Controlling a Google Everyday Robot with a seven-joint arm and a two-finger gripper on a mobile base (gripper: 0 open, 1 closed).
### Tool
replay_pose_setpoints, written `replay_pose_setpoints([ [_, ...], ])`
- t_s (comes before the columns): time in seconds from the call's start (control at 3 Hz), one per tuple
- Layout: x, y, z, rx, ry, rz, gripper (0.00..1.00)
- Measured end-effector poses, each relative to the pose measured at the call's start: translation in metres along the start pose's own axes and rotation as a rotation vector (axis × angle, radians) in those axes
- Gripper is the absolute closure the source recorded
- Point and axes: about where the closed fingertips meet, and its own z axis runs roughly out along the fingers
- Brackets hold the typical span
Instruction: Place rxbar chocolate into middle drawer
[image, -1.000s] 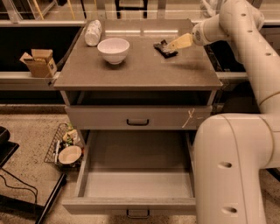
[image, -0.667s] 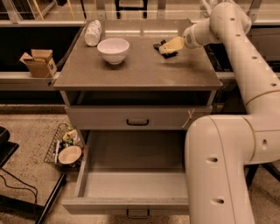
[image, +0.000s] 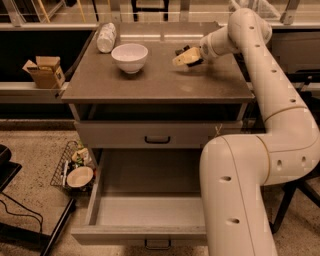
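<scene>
- Two jaws open over the rxbar chocolate (image: 179, 52), and only a dark sliver of wrapper peeks out at the tip of the gripper (image: 184, 58).
- Gripper hangs over the back right part of the worktop (image: 150, 85), pointing left, with the bar lying on the surface. Whether the gripper touches the top, I can't tell.
- Left of it, near but apart, the white bowl (image: 129, 56) stands upright.
- Further back, at the left corner, a pale wrapped roll (image: 106, 37) lies on its side.
- Pull out and there's the arm (image: 280, 120), big and cream-coloured. It rises from the lower right, bends near the right edge and reaches in over the worktop.
- Below the top, an upper drawer (image: 157, 134) is shut, dark handle centred.
- Under that, the middle drawer (image: 145, 212) is pulled wide open toward us. Its plain grey floor is showing, a dark handle sits on the front, and the arm's lower section covers its right side.
- Bar and drawer are well apart: one up on top, the other down low.
- Off to the left, a cardboard box (image: 45, 71) with open flaps sits on a ledge beside the worktop.
- Down on the speckled floor, a wire basket (image: 62, 165) just left of the open drawer holds a round dish (image: 80, 176).
</scene>
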Motion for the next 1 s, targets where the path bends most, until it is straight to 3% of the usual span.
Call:
replay_pose_setpoints([
  [0.33, 0.0124, 0.0039, 0.0126, 0.012, 0.072, -0.017, 0.14],
  [1.0, 0.0126, 0.0055, 0.0093, 0.016, 0.103, -0.016, 0.57],
])
